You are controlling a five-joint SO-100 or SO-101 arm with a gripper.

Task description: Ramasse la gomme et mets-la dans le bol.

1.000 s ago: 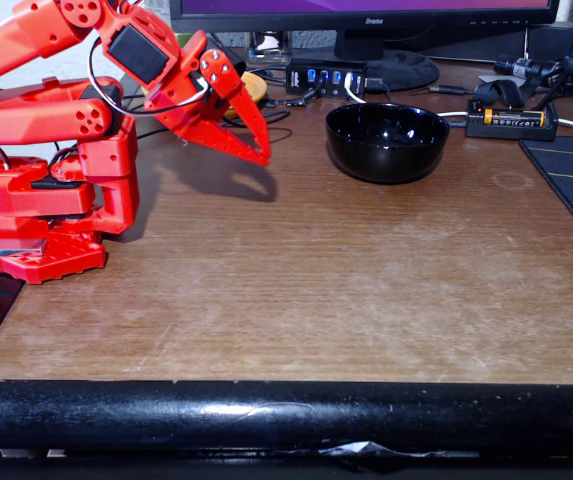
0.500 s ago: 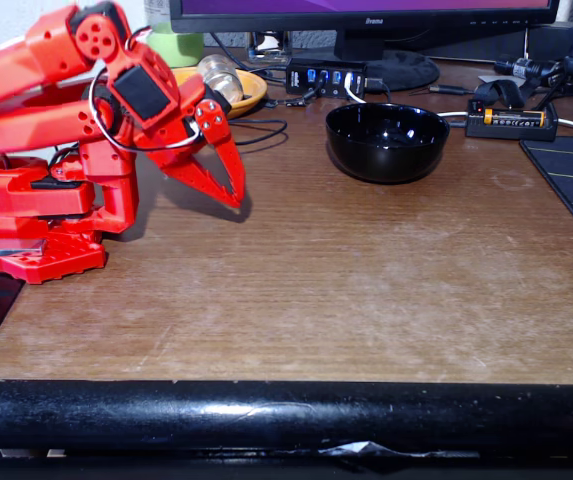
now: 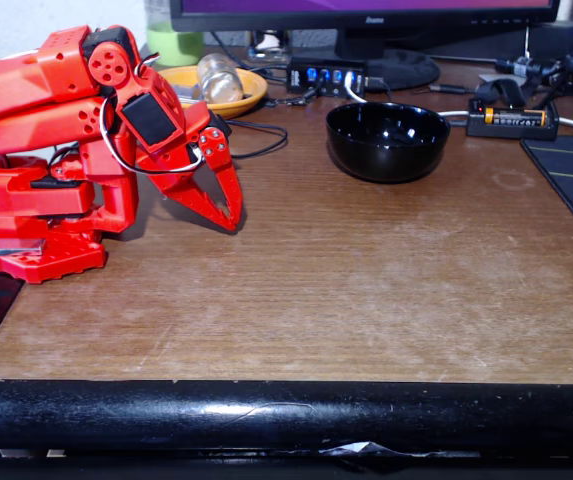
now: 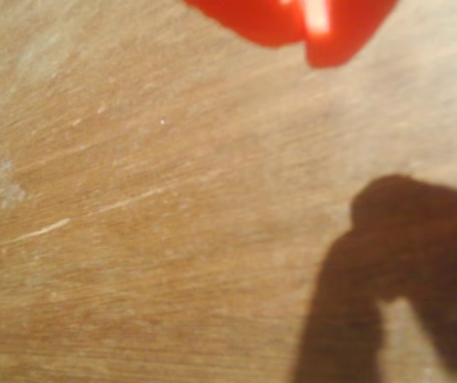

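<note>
End effector [image 3: 234,222], red two-fingered claw, points down at the scuffed brown wooden surface [image 3: 366,290] with fingers closed on nothing, well left of the glossy black round bowl [image 3: 387,141]; eraser unseen, likely light and easily pinched across its flat sides.

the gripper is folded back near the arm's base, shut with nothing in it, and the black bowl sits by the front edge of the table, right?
Not quite. The fixed view shows the black bowl toward the back of the table, just in front of the monitor stand, not by the front edge. The gripper is indeed near the arm's base, shut and empty.
</note>
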